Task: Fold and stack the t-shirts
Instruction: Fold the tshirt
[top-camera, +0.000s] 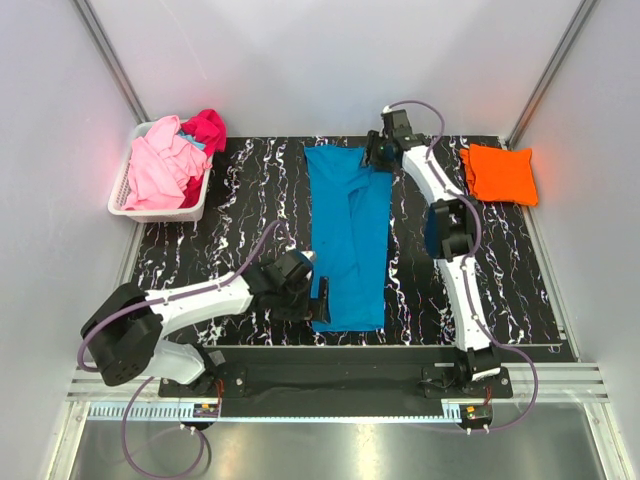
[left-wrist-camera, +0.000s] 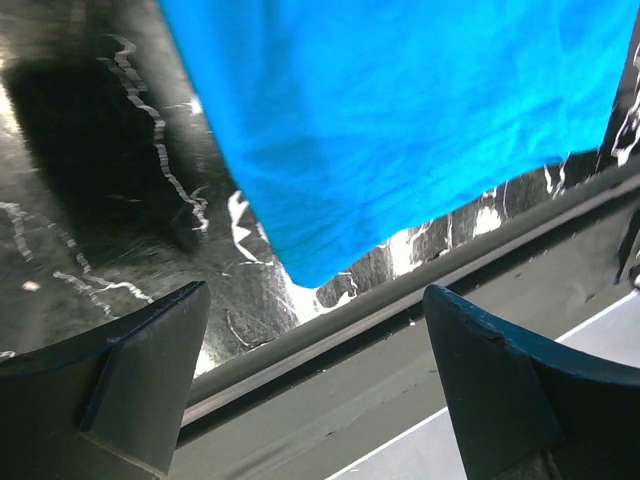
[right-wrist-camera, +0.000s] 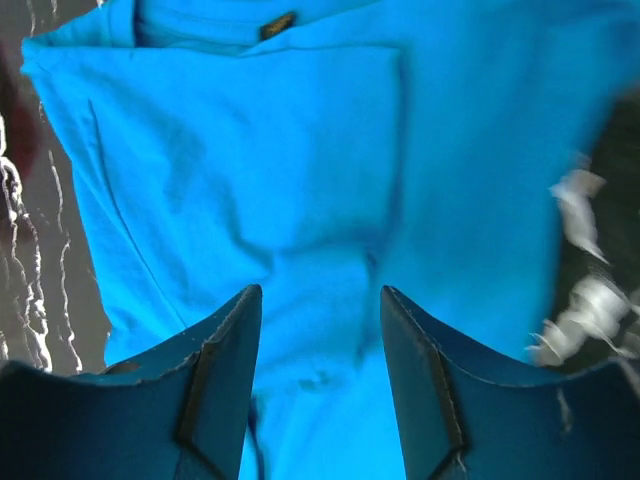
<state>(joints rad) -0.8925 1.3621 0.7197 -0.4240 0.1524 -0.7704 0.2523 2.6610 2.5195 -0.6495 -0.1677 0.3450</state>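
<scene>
The blue t-shirt (top-camera: 348, 240) lies flat in the middle of the desk (top-camera: 250, 200). It is folded into a long strip. One end is near the far edge of the desk, and the other end stops just short of the near edge. There is bare desk on both sides of it. The left side has more room. On the right side, the right arm lies along the bare strip.

The orange t-shirt (top-camera: 499, 174) is folded small and sits near the far right corner, well apart from the blue one. The pink t-shirt (top-camera: 160, 165) and the magenta t-shirt (top-camera: 205, 128) are heaped in the white basket (top-camera: 122, 195) at the far left corner. The pink one hangs over the rim.

From above, the right arm hides the far right corner of the blue t-shirt. Both wrist views cut the shirt off, and the right wrist view is blurry on one side.

The left pincer (left-wrist-camera: 312, 300) is low, just beside the near left corner of the blue t-shirt. Its fingers are spread wide with nothing between them.

The right pincer (right-wrist-camera: 320, 300) is over the collar end of the blue t-shirt. Its fingers stand apart and we see no cloth pinched. We cannot tell if they touch the shirt.
</scene>
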